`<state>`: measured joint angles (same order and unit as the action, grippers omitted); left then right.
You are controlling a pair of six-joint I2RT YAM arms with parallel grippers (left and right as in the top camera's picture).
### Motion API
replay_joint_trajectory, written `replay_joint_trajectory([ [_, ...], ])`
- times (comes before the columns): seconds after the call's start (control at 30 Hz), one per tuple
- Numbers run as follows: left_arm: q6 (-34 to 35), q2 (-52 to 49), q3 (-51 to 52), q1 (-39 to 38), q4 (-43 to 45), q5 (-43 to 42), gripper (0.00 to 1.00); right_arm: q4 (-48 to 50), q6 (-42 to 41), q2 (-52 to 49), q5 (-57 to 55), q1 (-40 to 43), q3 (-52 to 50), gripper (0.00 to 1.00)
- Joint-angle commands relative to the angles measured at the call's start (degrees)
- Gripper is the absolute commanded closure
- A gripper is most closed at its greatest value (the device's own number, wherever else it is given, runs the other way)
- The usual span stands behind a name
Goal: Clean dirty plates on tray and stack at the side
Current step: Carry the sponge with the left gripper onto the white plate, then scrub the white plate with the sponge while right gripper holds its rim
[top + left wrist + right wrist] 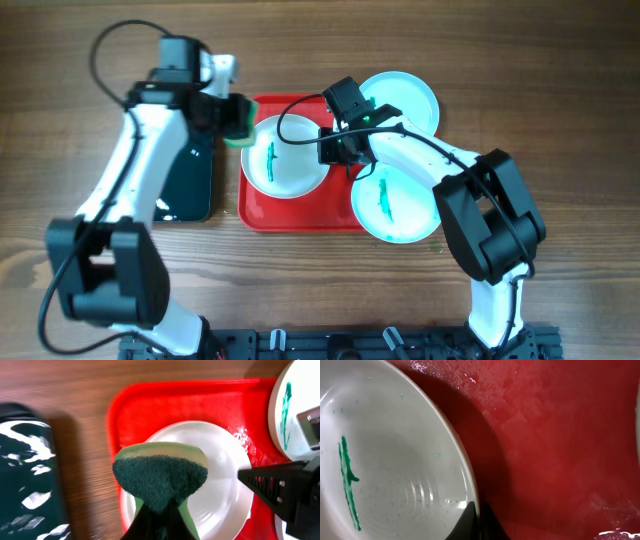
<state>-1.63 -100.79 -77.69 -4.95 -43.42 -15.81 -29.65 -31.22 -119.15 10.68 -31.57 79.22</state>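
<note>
A white plate (285, 158) with a teal smear lies on the red tray (300, 215). My right gripper (337, 150) is shut on its right rim; in the right wrist view the fingers (476, 519) pinch the rim of the plate (395, 450) over the tray (560, 435). My left gripper (238, 118) is shut on a green sponge (160, 477), held over the plate's (220, 490) left edge. A smeared turquoise plate (398, 205) overlaps the tray's right edge. Another smeared turquoise plate (405, 98) lies at the tray's back right.
A dark green tray (190, 175) lies on the wooden table left of the red tray; it also shows in the left wrist view (25, 475). The right gripper's body (285, 485) and a smeared plate (295, 405) show at the right of that view.
</note>
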Motion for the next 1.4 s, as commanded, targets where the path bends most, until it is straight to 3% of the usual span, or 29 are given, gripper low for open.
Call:
replay_joint_trajectory([
  [0.0, 9.11, -5.33, 2.1, -4.44, 1.57, 5.73, 0.96, -0.44, 1.22, -2.03, 1.86, -0.28, 0.66, 0.96],
  [0.27, 18.84, -12.33, 4.48, -11.06, 4.22, 16.83, 0.96, -0.44, 1.27, -2.03, 1.84, -0.22, 0.66, 0.96],
  [0.53, 18.34, -13.4, 4.63, -11.43, 2.62, 18.1, 0.96, -0.42, 1.27, -2.05, 1.86, -0.22, 0.66, 0.96],
  [0.73, 18.29, -13.46, 4.68, -11.34, 3.91, 25.81, 0.96, -0.5, 1.27, -2.05, 1.86, -0.22, 0.66, 0.96],
  [0.83, 17.97, -13.57, 4.76, -11.45, 3.98, 25.55, 0.96, -0.46, 1.27, -2.05, 1.86, -0.22, 0.66, 0.96],
  [1.17, 17.99, -13.68, 9.92, -11.72, 6.54, 10.25, 0.96, -0.42, -0.79, -2.38, 2.95, -0.22, 0.63, 0.96],
  [1.37, 13.92, -13.68, 9.97, -11.72, 6.38, -9.29, 0.96, -0.61, -0.11, -2.38, 4.87, -0.22, 0.63, 0.96],
])
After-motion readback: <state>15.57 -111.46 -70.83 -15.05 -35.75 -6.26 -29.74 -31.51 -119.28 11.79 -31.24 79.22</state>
